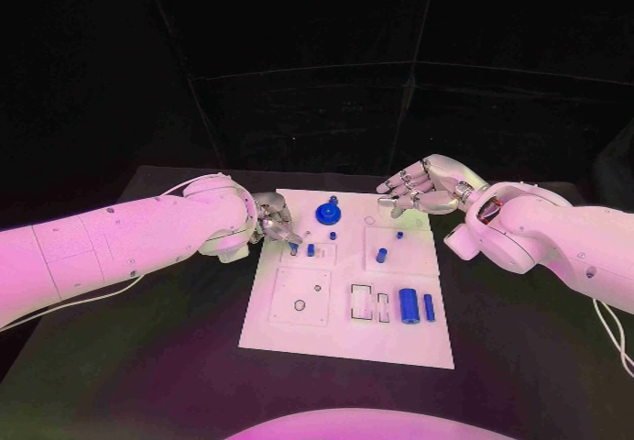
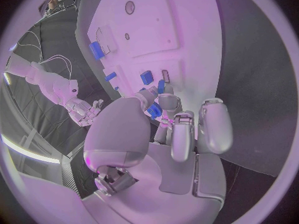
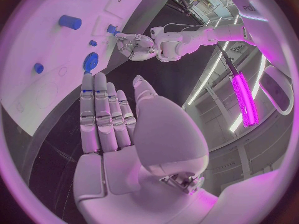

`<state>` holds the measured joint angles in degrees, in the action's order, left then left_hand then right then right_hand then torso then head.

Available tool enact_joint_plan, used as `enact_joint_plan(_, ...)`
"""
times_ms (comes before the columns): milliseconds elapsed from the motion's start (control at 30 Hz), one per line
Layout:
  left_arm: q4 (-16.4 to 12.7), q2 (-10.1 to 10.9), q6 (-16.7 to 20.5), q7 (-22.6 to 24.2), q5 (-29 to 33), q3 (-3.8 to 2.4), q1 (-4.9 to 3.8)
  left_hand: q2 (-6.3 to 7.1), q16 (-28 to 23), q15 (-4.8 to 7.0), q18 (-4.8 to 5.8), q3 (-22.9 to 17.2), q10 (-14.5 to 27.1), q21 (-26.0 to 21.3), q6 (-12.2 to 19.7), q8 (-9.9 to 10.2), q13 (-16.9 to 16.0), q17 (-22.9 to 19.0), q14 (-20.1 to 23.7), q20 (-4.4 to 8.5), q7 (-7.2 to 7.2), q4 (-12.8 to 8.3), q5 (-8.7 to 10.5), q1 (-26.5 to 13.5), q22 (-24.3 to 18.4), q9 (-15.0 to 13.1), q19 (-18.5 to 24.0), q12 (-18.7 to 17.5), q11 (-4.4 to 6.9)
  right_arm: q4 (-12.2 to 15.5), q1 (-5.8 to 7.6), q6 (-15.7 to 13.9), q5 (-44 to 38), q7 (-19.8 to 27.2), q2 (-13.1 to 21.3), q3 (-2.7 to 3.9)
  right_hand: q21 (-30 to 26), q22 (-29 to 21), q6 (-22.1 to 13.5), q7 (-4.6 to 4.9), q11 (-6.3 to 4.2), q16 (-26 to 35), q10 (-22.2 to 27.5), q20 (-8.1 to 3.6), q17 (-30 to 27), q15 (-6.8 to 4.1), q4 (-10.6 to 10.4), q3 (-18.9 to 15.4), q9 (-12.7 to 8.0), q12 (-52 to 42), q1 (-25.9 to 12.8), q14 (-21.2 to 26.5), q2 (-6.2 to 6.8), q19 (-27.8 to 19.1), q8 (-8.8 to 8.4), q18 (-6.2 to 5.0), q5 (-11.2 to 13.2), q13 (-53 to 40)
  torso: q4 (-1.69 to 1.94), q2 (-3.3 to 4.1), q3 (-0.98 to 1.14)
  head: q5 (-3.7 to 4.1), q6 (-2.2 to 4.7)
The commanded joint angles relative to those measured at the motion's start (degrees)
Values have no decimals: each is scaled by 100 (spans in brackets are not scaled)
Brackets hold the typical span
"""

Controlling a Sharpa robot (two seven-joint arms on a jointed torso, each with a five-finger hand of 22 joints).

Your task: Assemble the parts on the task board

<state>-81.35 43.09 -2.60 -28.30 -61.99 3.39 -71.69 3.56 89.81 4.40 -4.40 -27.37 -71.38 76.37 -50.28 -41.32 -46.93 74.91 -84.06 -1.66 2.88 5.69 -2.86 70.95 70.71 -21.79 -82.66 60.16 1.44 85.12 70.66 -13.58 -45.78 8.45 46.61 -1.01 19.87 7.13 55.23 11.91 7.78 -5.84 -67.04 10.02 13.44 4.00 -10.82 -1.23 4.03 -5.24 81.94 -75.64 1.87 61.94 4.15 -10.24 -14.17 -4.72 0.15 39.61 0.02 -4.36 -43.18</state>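
Two silver hands work at the far end of the task board (image 1: 346, 344). The left hand (image 1: 275, 221) reaches down over the board's far left part, fingertips curled together around a small blue peg (image 1: 293, 247). In the left wrist view the fingers (image 2: 169, 106) cover most of that peg (image 2: 154, 109), so whether it is truly pinched or only touched cannot be told. Just right of these fingertips a second short blue peg (image 1: 311, 248) stands on the board, and a smaller one (image 1: 333, 236) lies slightly farther off.

Beyond them, at the far edge, sits a round blue knob (image 1: 328, 215). The right hand (image 1: 418, 191) hovers above the board's far right corner, well apart from every part, its fingers straight and spread, palm empty; the right wrist view shows those fingers (image 3: 99, 109) side by side with nothing between them.

Another blue peg (image 1: 382, 256) stands right of centre. Near the right edge, closer in, a large blue cylinder (image 1: 409, 303) lies beside a slimmer blue pin (image 1: 428, 307), with rectangular outlines (image 1: 361, 302) just to their left. Fine markings on the left panel are too small to read.
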Motion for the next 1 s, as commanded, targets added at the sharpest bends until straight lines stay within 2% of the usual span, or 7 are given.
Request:
enact_joint_plan(33,-27,10,-177,-112,14,-3,0,-5,19,42,29,-356,-49,18,-17,-23,-2,1509,-594,11,-37,-402,-5,63,7,-9,-18,33,14,3,10,44,-3,61,-7,2,-24,-5,-51,-1,7,19,41,31,-4,22,11,-35,2,16,-10,28,-32,14,-14,-22,-31,3,-3,1,-1,-4,-11)
enact_joint_plan(633,-45,33,-428,-220,13,1,8,13,19,45,28,-370,-54,15,-16,-25,-2,1509,-594,15,-40,-424,-5,75,4,-10,-17,33,17,-3,10,50,-3,59,-12,2,-24,-5,-51,-1,7,19,41,31,-4,22,11,-35,2,16,-10,28,-32,14,-14,-22,-31,3,-10,-5,4,-13,-37)
enact_joint_plan(1000,-48,15,-453,-216,14,3,9,13,19,45,28,-370,-54,15,-16,-25,-3,1509,-594,15,-40,-424,-5,75,4,-10,-17,34,17,0,10,51,-3,67,-13,2,-33,-11,-54,0,8,24,45,33,-2,23,9,-42,3,14,-14,28,-41,16,-14,-23,-34,2,-14,-7,5,-11,-32)
